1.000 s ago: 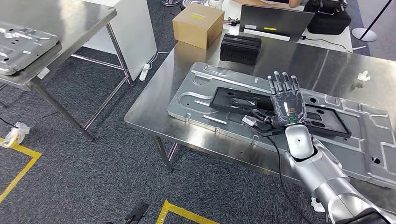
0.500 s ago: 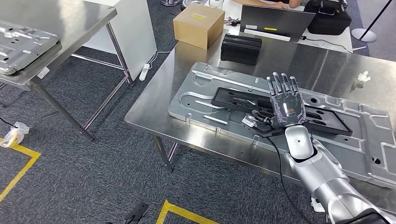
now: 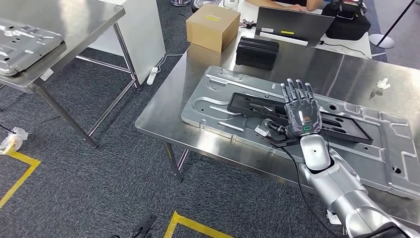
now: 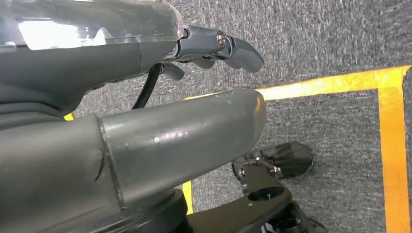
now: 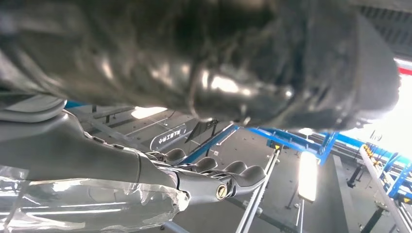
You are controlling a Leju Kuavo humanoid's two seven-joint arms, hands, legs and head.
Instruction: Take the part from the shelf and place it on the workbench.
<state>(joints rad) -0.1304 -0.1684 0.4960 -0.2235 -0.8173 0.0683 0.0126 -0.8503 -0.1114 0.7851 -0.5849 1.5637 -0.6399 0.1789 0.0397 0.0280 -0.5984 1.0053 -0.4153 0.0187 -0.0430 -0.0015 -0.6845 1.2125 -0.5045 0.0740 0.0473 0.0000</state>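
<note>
Steel workbench (image 3: 317, 62) carried one large embossed silver metal panel (image 3: 218, 87), with one flat black rectangular frame part (image 3: 250, 105) lying on it. Robot's right hand (image 3: 300, 110) hovered above the part, tilted upward, fingers extended and slightly spread, gripping nothing. One brown cardboard box (image 3: 213, 27) sat at eleven o'clock. Left hand (image 4: 145, 126) hung over carpet, fingers extended, empty.

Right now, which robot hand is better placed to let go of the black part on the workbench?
The right robot hand: it lies over the black part on the metal panel. The left robot hand hangs over the floor.
</note>
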